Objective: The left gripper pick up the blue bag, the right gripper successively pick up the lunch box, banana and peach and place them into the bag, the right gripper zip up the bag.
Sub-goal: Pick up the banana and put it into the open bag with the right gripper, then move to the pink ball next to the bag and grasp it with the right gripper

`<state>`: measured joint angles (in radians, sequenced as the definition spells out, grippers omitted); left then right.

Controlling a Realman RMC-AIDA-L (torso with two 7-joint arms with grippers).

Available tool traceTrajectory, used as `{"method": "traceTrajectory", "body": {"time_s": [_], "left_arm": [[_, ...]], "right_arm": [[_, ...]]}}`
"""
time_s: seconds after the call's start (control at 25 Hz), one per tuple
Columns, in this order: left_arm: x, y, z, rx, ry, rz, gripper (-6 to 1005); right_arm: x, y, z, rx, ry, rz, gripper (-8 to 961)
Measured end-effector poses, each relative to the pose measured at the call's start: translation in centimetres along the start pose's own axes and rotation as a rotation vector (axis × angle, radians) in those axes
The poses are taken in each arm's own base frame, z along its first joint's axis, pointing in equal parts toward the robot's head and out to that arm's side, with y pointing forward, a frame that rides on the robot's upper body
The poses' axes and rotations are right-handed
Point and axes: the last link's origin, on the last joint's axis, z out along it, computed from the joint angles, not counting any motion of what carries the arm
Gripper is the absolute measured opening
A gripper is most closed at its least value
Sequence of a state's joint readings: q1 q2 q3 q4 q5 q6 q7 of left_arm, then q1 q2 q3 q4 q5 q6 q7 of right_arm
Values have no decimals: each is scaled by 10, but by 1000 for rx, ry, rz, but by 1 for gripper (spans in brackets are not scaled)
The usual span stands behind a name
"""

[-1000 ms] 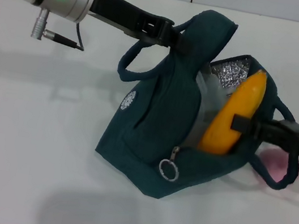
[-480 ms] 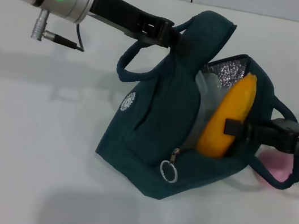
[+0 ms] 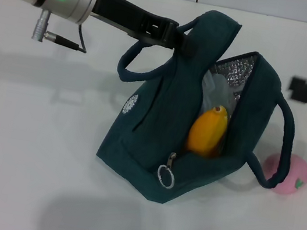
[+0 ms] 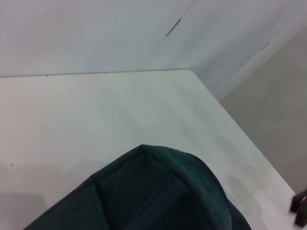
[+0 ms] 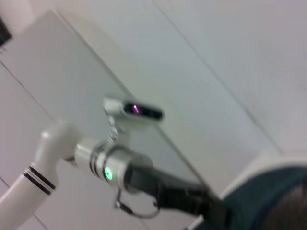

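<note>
Banana (image 3: 206, 133) inside blue bag (image 3: 160, 145); left gripper (image 3: 175, 36) pinching bag; peach (image 3: 286, 174) head-view only.

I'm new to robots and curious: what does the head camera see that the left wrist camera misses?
Only the head view shows the banana inside the open blue bag, the peach on the table beside it, and the left gripper holding the bag's top. Only the left wrist view shows the table's far corner. Both show the bag's teal fabric.
</note>
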<state>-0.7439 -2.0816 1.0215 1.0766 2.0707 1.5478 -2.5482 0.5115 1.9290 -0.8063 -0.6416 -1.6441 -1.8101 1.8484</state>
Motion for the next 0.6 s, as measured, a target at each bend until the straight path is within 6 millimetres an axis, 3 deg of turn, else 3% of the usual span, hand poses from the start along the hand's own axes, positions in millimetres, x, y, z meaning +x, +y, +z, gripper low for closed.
{"method": "traceTrajectory", "body": {"time_s": [0.16, 0.28, 0.6], "left_arm": [[-1, -1, 0, 0, -1, -1, 55], [-2, -2, 0, 1, 0, 0, 55], [-2, -3, -1, 2, 7, -5, 55]], "right_arm": [[-17, 20, -29, -16, -65, -153, 680], [-30, 35, -49, 88, 18, -278, 677], [-28, 36, -58, 527, 408, -284, 669]]}}
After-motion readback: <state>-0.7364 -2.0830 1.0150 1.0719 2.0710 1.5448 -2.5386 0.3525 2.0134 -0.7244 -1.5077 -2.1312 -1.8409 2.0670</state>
